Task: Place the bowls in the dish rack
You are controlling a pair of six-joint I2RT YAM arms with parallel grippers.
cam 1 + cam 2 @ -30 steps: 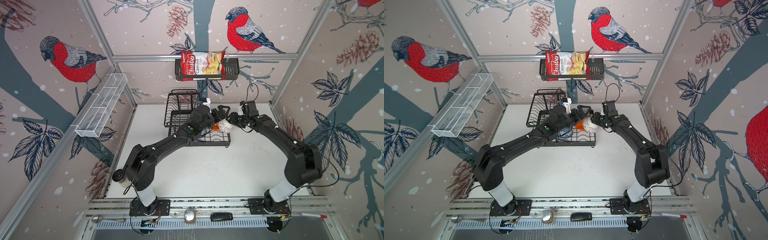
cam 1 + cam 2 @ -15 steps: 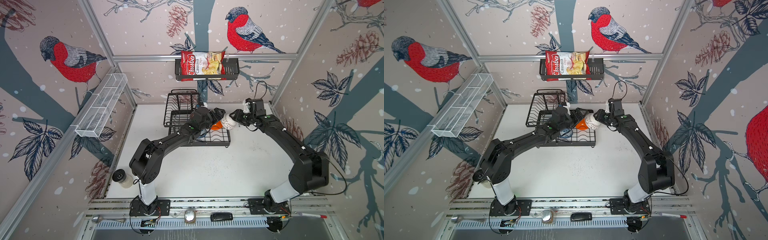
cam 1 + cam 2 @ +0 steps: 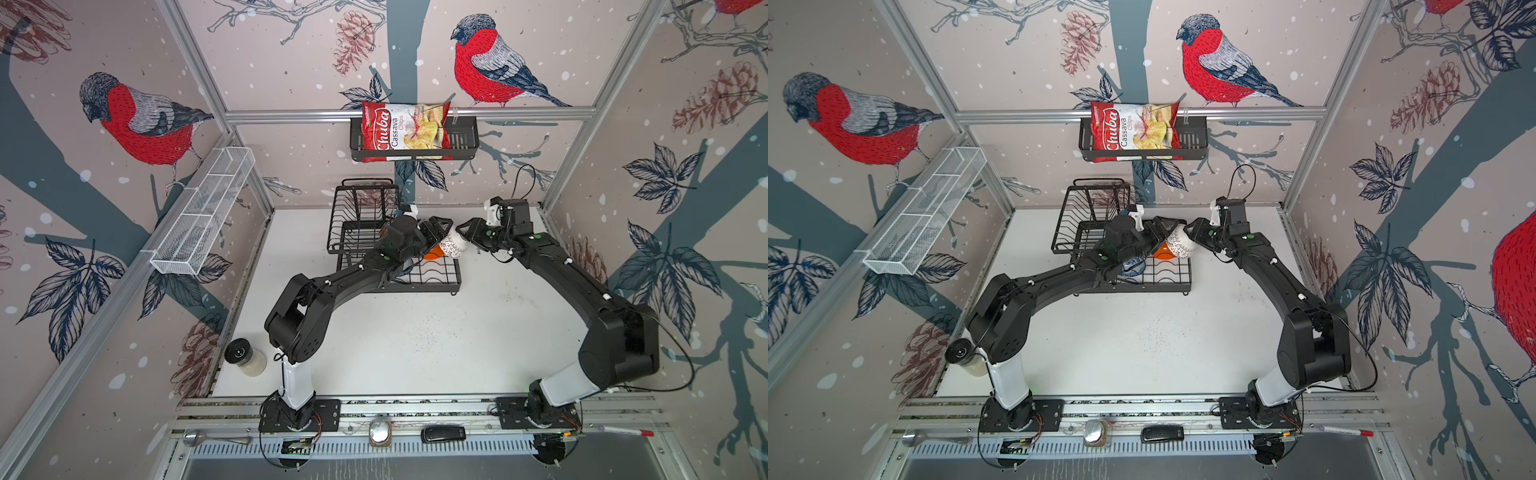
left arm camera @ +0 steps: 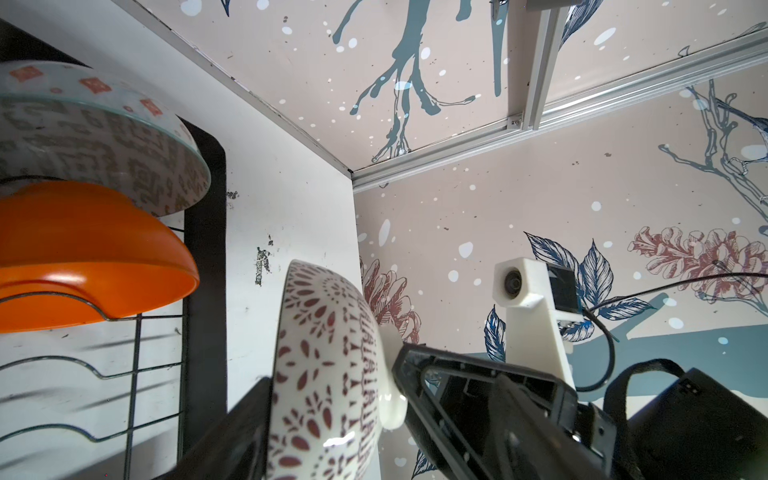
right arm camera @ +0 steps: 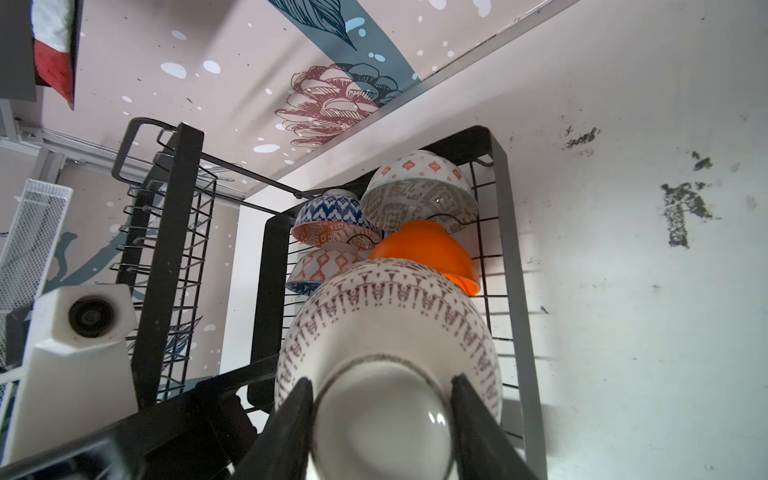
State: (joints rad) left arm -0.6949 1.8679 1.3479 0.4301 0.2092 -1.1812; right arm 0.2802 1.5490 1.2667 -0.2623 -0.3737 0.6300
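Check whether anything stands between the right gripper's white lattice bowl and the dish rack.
The left gripper flanks the white lattice bowl on its dish rack side; the orange bowl fills the slot straight ahead.

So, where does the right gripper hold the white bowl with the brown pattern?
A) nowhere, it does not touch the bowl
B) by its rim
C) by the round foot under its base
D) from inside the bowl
C: in the right wrist view, the right gripper has one finger on each side of the round foot of the white lattice-patterned bowl.
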